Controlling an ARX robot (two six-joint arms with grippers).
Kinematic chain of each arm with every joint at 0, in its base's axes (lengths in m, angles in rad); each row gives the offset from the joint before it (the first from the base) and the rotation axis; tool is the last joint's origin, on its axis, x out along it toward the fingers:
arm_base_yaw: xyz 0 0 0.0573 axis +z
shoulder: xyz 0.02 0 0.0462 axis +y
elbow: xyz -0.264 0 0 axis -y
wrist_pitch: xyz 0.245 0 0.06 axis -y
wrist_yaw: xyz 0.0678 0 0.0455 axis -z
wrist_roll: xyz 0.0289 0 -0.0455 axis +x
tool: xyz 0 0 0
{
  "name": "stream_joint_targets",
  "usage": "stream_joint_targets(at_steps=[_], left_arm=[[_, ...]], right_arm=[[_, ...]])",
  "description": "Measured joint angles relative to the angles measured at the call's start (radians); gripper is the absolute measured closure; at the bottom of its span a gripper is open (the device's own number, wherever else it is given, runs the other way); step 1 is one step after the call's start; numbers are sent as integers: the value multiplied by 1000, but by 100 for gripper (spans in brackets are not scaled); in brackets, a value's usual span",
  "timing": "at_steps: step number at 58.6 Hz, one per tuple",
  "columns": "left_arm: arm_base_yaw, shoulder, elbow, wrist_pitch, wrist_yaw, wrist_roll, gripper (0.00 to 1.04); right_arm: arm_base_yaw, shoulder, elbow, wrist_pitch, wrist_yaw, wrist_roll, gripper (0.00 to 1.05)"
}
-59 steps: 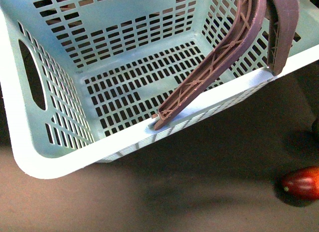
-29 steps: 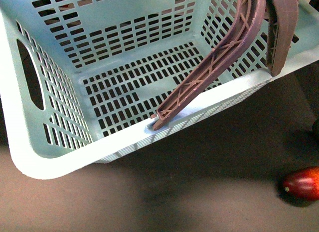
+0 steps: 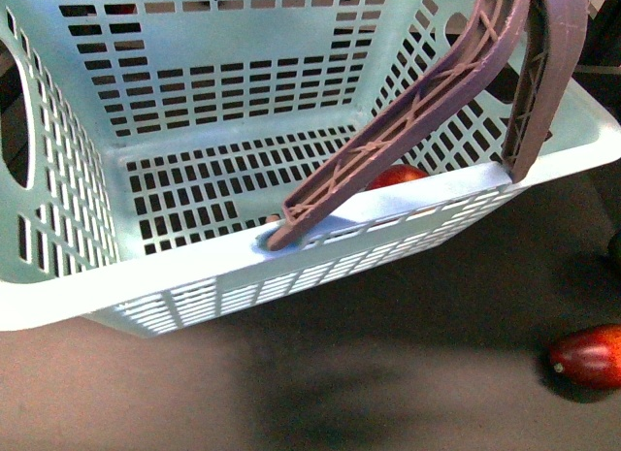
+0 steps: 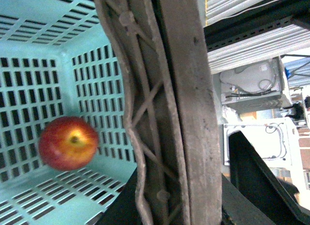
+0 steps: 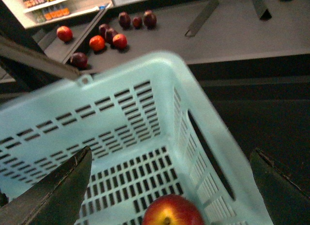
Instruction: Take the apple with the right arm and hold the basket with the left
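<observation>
The turquoise basket [image 3: 194,281] fills the front view, its two mauve handles [image 3: 417,112] raised. The red apple [image 3: 396,176] lies on the basket floor, partly hidden behind the near wall and a handle. In the left wrist view my left gripper [image 4: 179,203] is shut on the handles [image 4: 164,113], with the apple [image 4: 69,142] below in a corner of the basket [image 4: 29,89]. My right gripper [image 5: 169,186] hangs open above the basket [image 5: 145,65]. The apple [image 5: 172,211] sits beneath the gap between its fingers, untouched. Only a dark gripper fingertip shows at the top edge of the front view.
A darker, elongated red fruit [image 3: 587,357] lies on the dark table at the front right, outside the basket. Several small fruits [image 5: 104,38] rest far off on a dark shelf with dividers. White shelving [image 4: 252,46] stands beyond the handles.
The basket has shifted and tilted in the front view, its near wall now more level. The apple now shows inside it. The dark fruit outside has stayed put.
</observation>
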Motion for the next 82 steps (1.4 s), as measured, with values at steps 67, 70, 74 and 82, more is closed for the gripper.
stream_joint_targets(at_steps=[67,70,74,82], left_arm=[[-2,0,0,0,-1,2,88],[-2,0,0,0,-1,3,88],[-2,0,0,0,0,3,88],[-3,0,0,0,3,2,88]], right_arm=[[-187,-538,-501,84,-56,-269,103],[-187,-566,-513,68,-56,-269,103],[-187,-598,-524,48,-56,-269,103],[-187,-667,-545,2,-56,-269,103]])
